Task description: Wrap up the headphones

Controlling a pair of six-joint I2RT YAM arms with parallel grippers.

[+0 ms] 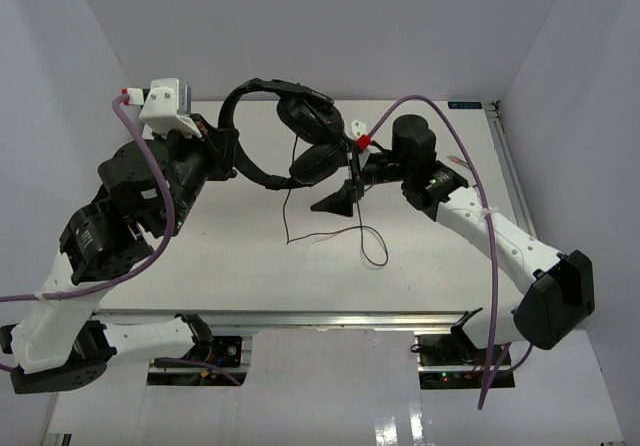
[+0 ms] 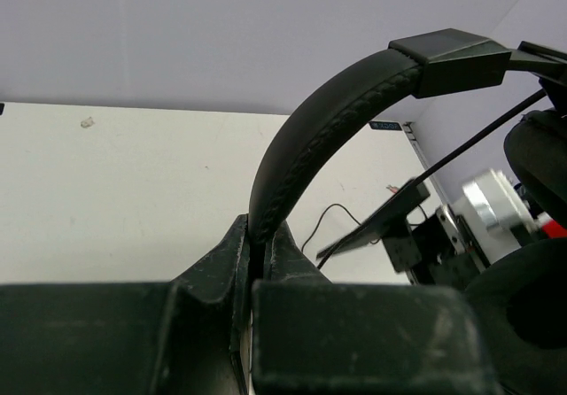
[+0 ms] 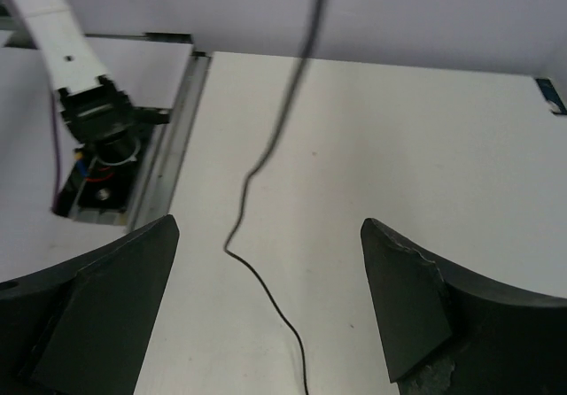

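**A:** Where is everything?

**B:** Take the headphones (image 1: 300,136) as the marker. They hang over the far half of the table (image 1: 420,266). The left gripper (image 1: 226,151) is at their left, closed hard on the headband (image 2: 310,138). The right gripper (image 3: 270,236) is just right of the earcups (image 1: 312,161), jaws wide and holding nothing.

**A:** And the cord?

**B:** The cord (image 1: 330,236) drops from the earcups and lies on the table nearer the arms than the headphones, making a loose loop. In the right wrist view it runs through the gap between the fingers, touching neither.

**A:** What could go wrong?

**B:** The cord is thin, so I think the right jaws could close beside it and catch nothing. If they do catch it, a hard pull could twist the headband in the left grip, which is narrow. The loose loop might also snag a finger and tangle.

**A:** Any containers?

**B:** None in view, so nothing is stored in anything.
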